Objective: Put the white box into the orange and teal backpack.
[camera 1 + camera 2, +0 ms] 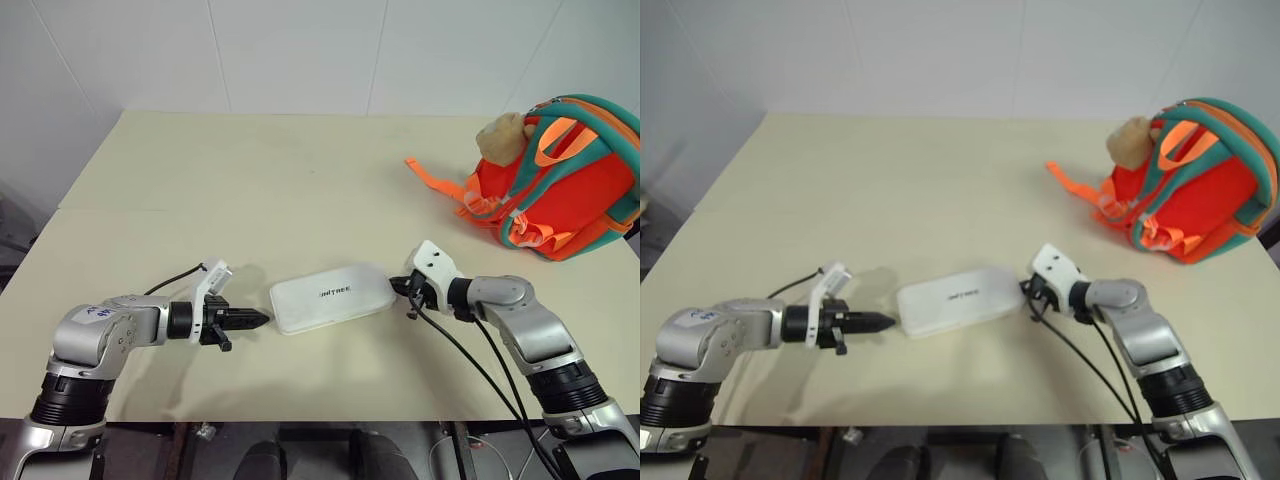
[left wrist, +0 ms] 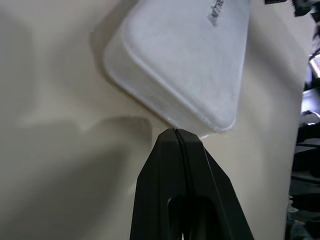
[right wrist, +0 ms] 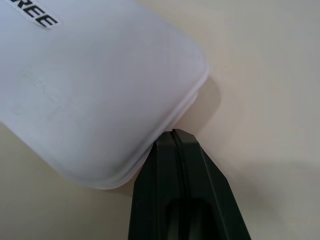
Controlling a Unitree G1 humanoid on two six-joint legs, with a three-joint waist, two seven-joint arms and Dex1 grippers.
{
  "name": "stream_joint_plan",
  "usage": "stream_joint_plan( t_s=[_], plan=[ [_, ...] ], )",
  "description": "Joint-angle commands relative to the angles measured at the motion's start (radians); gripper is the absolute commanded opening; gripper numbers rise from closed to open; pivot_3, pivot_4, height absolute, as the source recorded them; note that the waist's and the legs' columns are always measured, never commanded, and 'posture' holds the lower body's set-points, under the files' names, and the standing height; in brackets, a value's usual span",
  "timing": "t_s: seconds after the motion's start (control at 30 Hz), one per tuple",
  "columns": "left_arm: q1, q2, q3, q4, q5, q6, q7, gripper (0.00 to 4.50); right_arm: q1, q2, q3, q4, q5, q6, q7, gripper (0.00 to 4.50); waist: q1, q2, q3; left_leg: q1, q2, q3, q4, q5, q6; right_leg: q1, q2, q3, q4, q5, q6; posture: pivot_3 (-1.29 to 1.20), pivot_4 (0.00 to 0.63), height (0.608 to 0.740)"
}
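The white box [image 1: 330, 296] lies flat on the table near its front edge, lettering up. My left gripper [image 1: 262, 319] is shut, and its tip sits right at the box's left end; the left wrist view shows the tip [image 2: 176, 132] at the rim of the box [image 2: 185, 65]. My right gripper [image 1: 398, 287] is also shut, its tip [image 3: 175, 134] pressed against the right end of the box [image 3: 90, 85]. The orange and teal backpack [image 1: 570, 180] lies on its side at the far right of the table, well away from both grippers.
A tan plush toy [image 1: 503, 135] hangs at the backpack's left side. An orange webbing strap [image 1: 435, 175] trails from the backpack onto the beige table [image 1: 250, 180]. Cables run along both of my arms.
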Motion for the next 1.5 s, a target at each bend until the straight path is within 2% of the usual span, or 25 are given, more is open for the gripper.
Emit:
stream_joint_plan(
  t_s=[0.03, 0.23, 0.6, 0.73, 1.0, 1.43, 1.47, 1.5],
  plan=[
    [-0.019, -0.006, -0.005, -0.016, -0.014, -0.007, 0.007, 0.00, -0.014, 0.009, 0.000, -0.044, 0.005, 0.001, 0.013, 0.12, 0.000, 0.000, 0.000, 0.000, 0.000, 0.000, 0.000, 0.000, 0.000, 0.000, 0.000, 0.000, 0.000, 0.000, 0.000, 0.00, 0.150, 0.740],
    [-0.054, -0.024, -0.036, 0.026, 0.006, -0.035, 0.012, 0.00, 0.004, 0.013, 0.024, -0.111, 0.020, 0.033, 0.043, 0.12, 0.001, 0.000, 0.000, 0.000, -0.001, 0.000, 0.001, 0.000, 0.000, 0.000, 0.000, 0.000, -0.002, 0.000, 0.000, 0.00, 0.150, 0.740],
    [-0.030, 0.088, -0.123, -0.026, 0.009, -0.070, -0.098, 0.00, 0.112, -0.031, 0.048, -0.332, 0.053, 0.164, 0.088, 0.12, 0.001, 0.000, 0.000, 0.000, 0.000, -0.003, -0.001, 0.000, 0.000, 0.000, 0.000, 0.000, -0.002, 0.000, -0.001, 0.00, 0.150, 0.740],
    [-0.041, 0.100, -0.162, -0.042, 0.016, -0.084, -0.120, 0.00, 0.139, -0.044, 0.048, -0.368, 0.046, 0.186, 0.083, 0.12, 0.002, 0.000, 0.000, 0.000, -0.001, -0.003, -0.001, 0.000, 0.000, 0.000, -0.001, 0.000, -0.004, -0.001, -0.001, 0.00, 0.150, 0.740],
    [-0.072, 0.074, -0.227, -0.034, 0.054, -0.116, -0.130, 0.00, 0.191, -0.069, 0.029, -0.409, 0.049, 0.206, 0.077, 0.12, 0.007, 0.000, 0.000, 0.001, -0.002, -0.003, 0.000, 0.000, 0.000, 0.002, -0.001, -0.001, -0.004, -0.001, -0.002, 0.00, 0.150, 0.740],
    [-0.176, 0.004, -0.346, 0.086, 0.191, -0.222, -0.195, 0.00, 0.229, -0.107, 0.007, -0.427, 0.058, 0.240, 0.090, 0.12, 0.030, 0.001, -0.002, 0.004, -0.008, -0.006, 0.004, 0.003, 0.004, 0.010, -0.005, -0.002, -0.005, -0.001, -0.002, 0.00, 0.150, 0.740],
    [-0.180, 0.001, -0.349, 0.092, 0.197, -0.226, -0.201, 0.00, 0.228, -0.108, 0.008, -0.424, 0.056, 0.239, 0.091, 0.12, 0.030, 0.001, -0.002, 0.005, -0.009, -0.006, 0.003, 0.003, 0.004, 0.011, -0.005, -0.001, -0.006, -0.002, -0.003, 0.00, 0.150, 0.740],
    [-0.183, -0.001, -0.351, 0.096, 0.203, -0.229, -0.204, 0.00, 0.226, -0.108, 0.008, -0.419, 0.054, 0.238, 0.090, 0.12, 0.030, 0.001, -0.002, 0.007, -0.009, -0.006, 0.003, 0.003, 0.004, 0.015, -0.006, -0.002, -0.007, -0.007, -0.014, 0.00, 0.150, 0.740]
  ],
)
